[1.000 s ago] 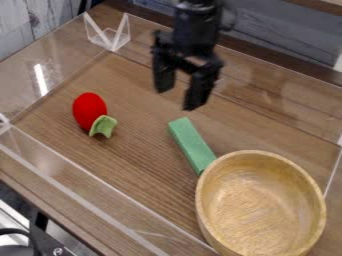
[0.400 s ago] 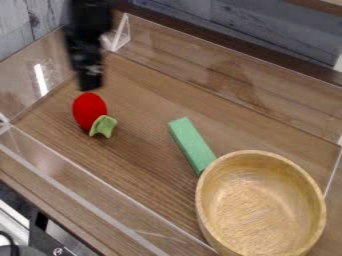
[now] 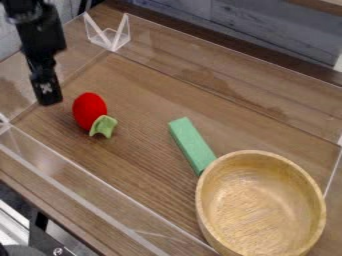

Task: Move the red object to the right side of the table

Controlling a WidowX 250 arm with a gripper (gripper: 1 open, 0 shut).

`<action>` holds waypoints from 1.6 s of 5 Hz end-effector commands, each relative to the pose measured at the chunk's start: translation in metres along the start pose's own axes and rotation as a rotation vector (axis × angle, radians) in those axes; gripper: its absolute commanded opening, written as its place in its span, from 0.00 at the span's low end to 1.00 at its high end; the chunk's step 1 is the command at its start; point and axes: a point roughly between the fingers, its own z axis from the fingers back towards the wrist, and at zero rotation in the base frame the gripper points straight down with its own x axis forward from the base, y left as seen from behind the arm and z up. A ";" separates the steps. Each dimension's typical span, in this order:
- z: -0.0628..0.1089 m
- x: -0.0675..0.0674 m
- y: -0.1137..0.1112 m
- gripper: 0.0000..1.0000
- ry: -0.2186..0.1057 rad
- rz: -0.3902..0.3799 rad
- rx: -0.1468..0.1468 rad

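The red object point(image 3: 88, 108), a small rounded toy fruit with a light green leafy cap, lies on its side on the left part of the brown wood-grain table point(image 3: 234, 90). My black gripper point(image 3: 50, 94) hangs at the far left, just left of and behind the red object and apart from it. Its fingers point down and stand open with nothing between them.
A green rectangular block point(image 3: 191, 145) lies near the middle. A round wooden bowl point(image 3: 214, 178) fills the front right corner. Low clear acrylic walls point(image 3: 107, 32) edge the tabletop, and the left wall is close beside the gripper.
The gripper has swept from above the table's middle back to the far left, ending beside the red object. The red object, block and bowl have not moved.
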 end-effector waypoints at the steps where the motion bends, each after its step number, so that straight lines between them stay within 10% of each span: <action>1: 0.000 0.009 0.008 1.00 -0.019 -0.044 0.034; 4: -0.008 0.021 0.019 1.00 -0.040 -0.129 0.027; 8: -0.009 0.040 0.057 1.00 -0.061 -0.052 0.011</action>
